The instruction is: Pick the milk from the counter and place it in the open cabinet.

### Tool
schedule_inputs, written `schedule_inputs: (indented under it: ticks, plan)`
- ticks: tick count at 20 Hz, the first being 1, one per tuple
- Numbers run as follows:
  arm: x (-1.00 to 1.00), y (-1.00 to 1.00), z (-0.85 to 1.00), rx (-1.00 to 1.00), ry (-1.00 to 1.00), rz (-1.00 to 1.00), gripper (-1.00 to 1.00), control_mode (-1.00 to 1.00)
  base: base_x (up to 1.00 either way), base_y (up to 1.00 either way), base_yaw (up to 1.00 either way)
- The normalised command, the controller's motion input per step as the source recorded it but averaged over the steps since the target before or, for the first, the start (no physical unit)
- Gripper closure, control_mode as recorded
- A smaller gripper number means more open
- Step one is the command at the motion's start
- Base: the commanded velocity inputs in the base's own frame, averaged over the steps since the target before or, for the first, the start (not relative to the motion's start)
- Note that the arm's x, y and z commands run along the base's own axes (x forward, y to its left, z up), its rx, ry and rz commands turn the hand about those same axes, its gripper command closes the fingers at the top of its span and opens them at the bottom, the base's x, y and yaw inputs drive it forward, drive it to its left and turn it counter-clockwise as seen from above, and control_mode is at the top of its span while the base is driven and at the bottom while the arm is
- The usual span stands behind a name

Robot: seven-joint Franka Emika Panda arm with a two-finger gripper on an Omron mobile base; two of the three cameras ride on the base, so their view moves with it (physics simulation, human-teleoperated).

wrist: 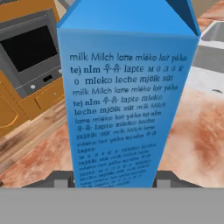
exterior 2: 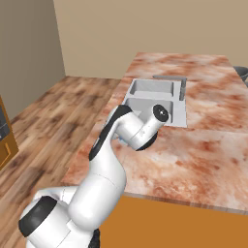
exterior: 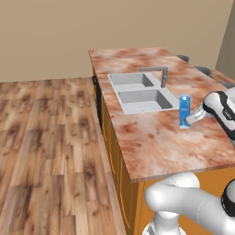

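Pinching the milk (wrist: 127, 100) low on its flat sides, the gripper (wrist: 114, 178) holds a light, stiff, tippy carton.

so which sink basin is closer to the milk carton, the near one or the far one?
The near basin, the larger one toward the robot's end of the counter. The milk stands upright just off its corner; the far basin lies beyond it, beside the faucet.
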Motion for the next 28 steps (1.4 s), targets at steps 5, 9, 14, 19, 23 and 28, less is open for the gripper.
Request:
schedule_inputs:
  ticks: [5,9,14,19,23,28]
  plan:
    - [-0.39,0.05,0.53,-0.15,0.00,-0.35,1.00,-1.00,0.00,0.00,0.00]
    - [-0.32,0.10,0.49,-0.17,0.00,-0.31,1.00,-1.00,0.00,0.00,0.00]
    - [-0.38,0.25,0.58,-0.20,0.00,-0.22,1.00,-1.00,0.00,0.00,0.00]
    - [-0.41,0.12,0.50,-0.17,-0.03,-0.17,1.00,-1.00,0.00,0.00,0.00]
    - [-0.54,0.09,0.61,-0.11,-0.08,-0.14,1.00,-1.00,0.00,0.00,0.00]
    - [-0.52,0.10,0.47,-0.04,-0.09,-0.10,1.00,-1.00,0.00,0.00,0.00]
